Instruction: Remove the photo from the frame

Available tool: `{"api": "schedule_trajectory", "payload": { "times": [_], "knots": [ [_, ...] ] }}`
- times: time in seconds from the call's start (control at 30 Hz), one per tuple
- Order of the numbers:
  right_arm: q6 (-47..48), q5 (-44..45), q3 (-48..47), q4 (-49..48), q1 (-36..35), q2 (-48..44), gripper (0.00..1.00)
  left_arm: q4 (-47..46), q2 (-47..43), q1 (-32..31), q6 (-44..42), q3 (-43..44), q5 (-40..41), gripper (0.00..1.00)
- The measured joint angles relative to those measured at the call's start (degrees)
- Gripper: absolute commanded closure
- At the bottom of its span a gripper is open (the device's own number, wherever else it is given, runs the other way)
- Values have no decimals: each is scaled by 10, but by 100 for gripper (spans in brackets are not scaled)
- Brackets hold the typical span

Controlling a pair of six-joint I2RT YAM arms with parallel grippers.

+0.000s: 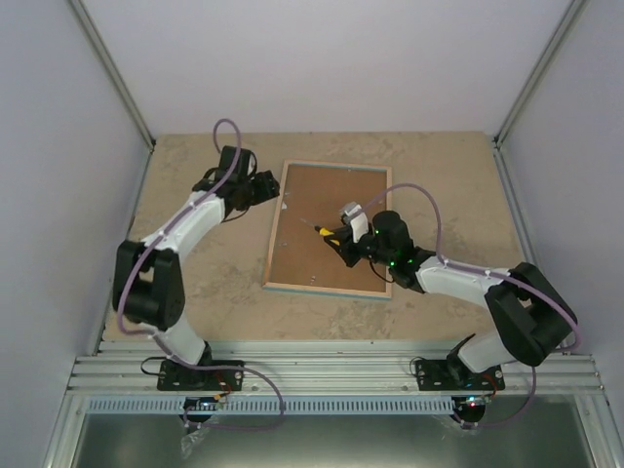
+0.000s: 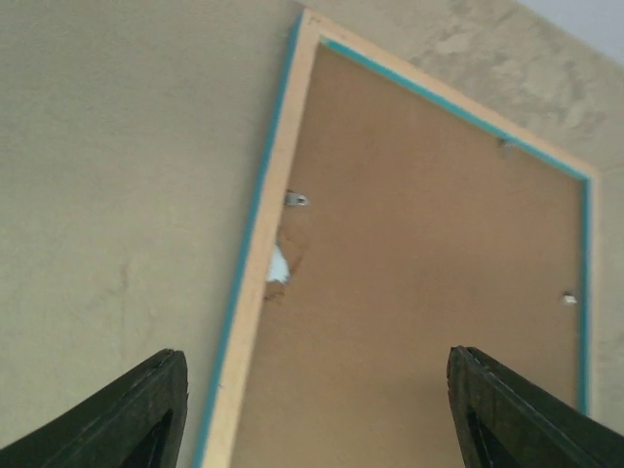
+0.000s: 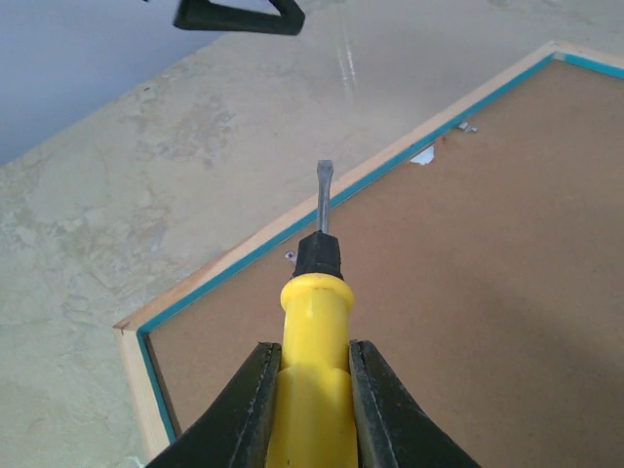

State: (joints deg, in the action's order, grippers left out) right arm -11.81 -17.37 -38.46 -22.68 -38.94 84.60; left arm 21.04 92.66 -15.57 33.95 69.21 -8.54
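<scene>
The turquoise frame (image 1: 275,244) lies face down mid-table, its brown fibreboard back (image 1: 331,210) up. It also shows in the left wrist view (image 2: 255,253) and the right wrist view (image 3: 244,255). The photo is hidden under the back panel. My left gripper (image 1: 271,187) is open and empty above the frame's left edge, jaws wide apart (image 2: 317,429). My right gripper (image 1: 343,237) is shut on a yellow-handled screwdriver (image 3: 317,322) over the panel. Its flat blade (image 3: 325,185) points toward the frame's left edge near a small metal clip (image 3: 290,255).
A chipped notch in the panel's left edge shows something white (image 2: 278,263). Small metal clips (image 2: 296,199) sit along the frame's inner edge. The tan table (image 1: 195,283) is walled on three sides. An aluminium rail (image 1: 331,375) runs along the near edge.
</scene>
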Motion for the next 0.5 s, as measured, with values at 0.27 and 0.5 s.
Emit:
{"api": "schedule_trajectory", "payload": {
  "times": [0.27, 0.5],
  "knots": [
    [-4, 36, 17, -11, 12, -25, 99, 89, 147, 0, -82, 105, 32, 29],
    [-13, 52, 22, -21, 20, -25, 100, 124, 220, -12, -104, 126, 42, 34]
  ]
}}
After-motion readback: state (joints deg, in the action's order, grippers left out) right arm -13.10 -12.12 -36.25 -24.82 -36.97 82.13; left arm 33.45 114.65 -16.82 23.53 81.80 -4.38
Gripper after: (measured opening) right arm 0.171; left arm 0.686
